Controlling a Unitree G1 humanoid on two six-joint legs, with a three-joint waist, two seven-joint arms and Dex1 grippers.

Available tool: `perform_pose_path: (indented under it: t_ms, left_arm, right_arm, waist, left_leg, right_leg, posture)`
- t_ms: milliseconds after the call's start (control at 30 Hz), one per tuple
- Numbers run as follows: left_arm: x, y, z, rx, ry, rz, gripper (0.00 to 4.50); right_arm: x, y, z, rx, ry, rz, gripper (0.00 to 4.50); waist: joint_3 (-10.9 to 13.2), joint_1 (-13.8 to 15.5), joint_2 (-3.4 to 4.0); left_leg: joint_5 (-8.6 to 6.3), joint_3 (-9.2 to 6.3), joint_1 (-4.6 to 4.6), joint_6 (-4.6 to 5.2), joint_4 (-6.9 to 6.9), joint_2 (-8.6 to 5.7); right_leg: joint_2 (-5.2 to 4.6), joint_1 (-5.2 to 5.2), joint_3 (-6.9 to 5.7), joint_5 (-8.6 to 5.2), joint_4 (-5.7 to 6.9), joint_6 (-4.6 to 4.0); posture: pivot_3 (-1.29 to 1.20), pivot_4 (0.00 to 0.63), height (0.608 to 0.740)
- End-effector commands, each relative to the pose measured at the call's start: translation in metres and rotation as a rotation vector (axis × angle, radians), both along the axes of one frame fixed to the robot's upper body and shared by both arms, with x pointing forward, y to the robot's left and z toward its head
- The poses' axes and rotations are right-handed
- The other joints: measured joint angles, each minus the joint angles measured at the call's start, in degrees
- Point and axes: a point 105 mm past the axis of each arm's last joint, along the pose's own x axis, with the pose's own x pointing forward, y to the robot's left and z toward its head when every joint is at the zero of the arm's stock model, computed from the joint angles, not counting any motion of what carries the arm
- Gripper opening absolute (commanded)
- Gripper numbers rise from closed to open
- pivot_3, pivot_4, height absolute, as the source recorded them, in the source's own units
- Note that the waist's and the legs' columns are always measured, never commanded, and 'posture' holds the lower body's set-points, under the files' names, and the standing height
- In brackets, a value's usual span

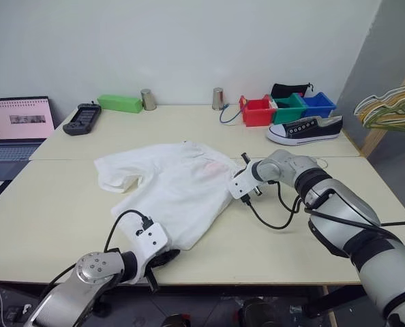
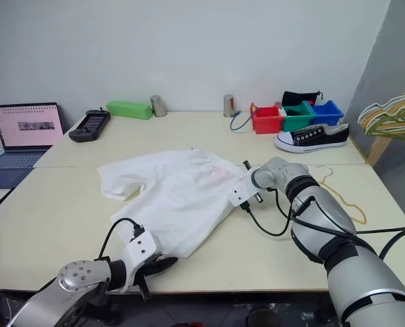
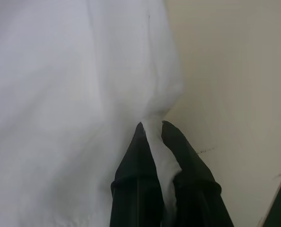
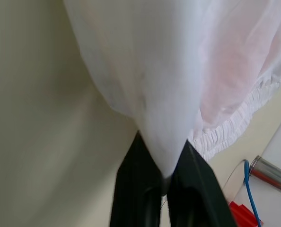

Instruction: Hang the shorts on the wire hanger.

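Both two-fingered black grippers, left (image 3: pixel 152 142) and right (image 4: pixel 163 163), are pinched shut on the thin white fabric shorts (image 1: pixel 172 187), which lie spread mid-table toward its front edge. The thin yellow-tan wire hanger (image 2: pixel 346 197) lies untouched near the table's right edge; hanging remains entirely undone.

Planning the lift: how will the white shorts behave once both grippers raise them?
The shorts will probably sag between the left gripper and right gripper: thin fabric, already wrinkled. Likely light. Each pinch holds little cloth, so it might slip.
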Motion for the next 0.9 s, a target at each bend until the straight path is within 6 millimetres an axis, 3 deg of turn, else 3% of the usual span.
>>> perform_pose_path:
  t_ms: [33, 200, 333, 633, 733, 900]
  left_arm:
    - [0.005, 0.014, -0.002, 0.057, 0.000, 0.020, 0.00]
    - [0.013, 0.023, -0.003, 0.097, -0.010, 0.021, 0.00]
    - [0.023, 0.037, -0.004, 0.170, -0.041, -0.005, 0.00]
    - [0.057, 0.070, 0.002, 0.361, -0.171, -0.099, 0.00]
    - [0.063, 0.085, 0.005, 0.414, -0.186, -0.122, 0.00]
    - [0.062, 0.108, 0.014, 0.504, -0.178, -0.199, 0.00]
  right_arm:
    - [0.004, -0.008, 0.009, 0.016, -0.008, -0.019, 0.03]
    - [0.000, -0.026, 0.003, 0.009, 0.042, -0.046, 0.03]
    - [-0.008, -0.058, -0.002, -0.042, 0.107, -0.064, 0.03]
    - [-0.060, -0.118, -0.013, -0.168, 0.369, 0.014, 0.03]
    - [-0.095, -0.118, -0.012, -0.165, 0.501, 0.040, 0.03]
    - [-0.171, -0.079, -0.003, -0.011, 0.848, 0.036, 0.03]
  waist:
    - [0.0, 0.0, 0.00]
    - [0.0, 0.0, 0.01]
    - [0.0, -0.1, 0.01]
    - [0.1, 0.2, 0.02]
    - [0.1, 0.7, 0.00]
    - [0.1, 1.1, 0.03]
  left_leg:
    - [0.00, 0.00, 0.00, 0.00, 0.00, 0.00]
    - [0.00, 0.00, 0.00, 0.00, 0.00, 0.00]
    - [0.00, 0.00, 0.00, 0.00, 0.00, 0.00]
    - [0.00, 0.12, -0.08, 0.00, 0.00, 0.00]
    - [-0.01, 0.09, -0.15, 0.00, -0.01, 0.03]
    - [-0.06, 0.15, -0.18, -0.02, -0.04, 0.10]
  right_leg:
    - [0.00, 0.00, 0.00, 0.00, 0.00, 0.01]
    - [0.00, 0.01, -0.01, -0.04, 0.00, 0.08]
    - [0.01, 0.01, 0.00, -0.04, 0.00, 0.09]
    - [-0.01, 0.04, 0.04, -0.07, -0.13, 0.12]
    - [-0.02, 0.05, -0.03, -0.13, -0.16, 0.14]
    - [-0.02, -0.02, 0.00, -0.25, -0.13, 0.11]
  posture:
    - [-0.09, 0.026, 0.740]
    - [-0.09, 0.031, 0.740]
    - [-0.10, 0.036, 0.740]
    - [-0.13, 0.039, 0.740]
    - [-0.14, 0.039, 0.740]
    - [-0.13, 0.038, 0.740]
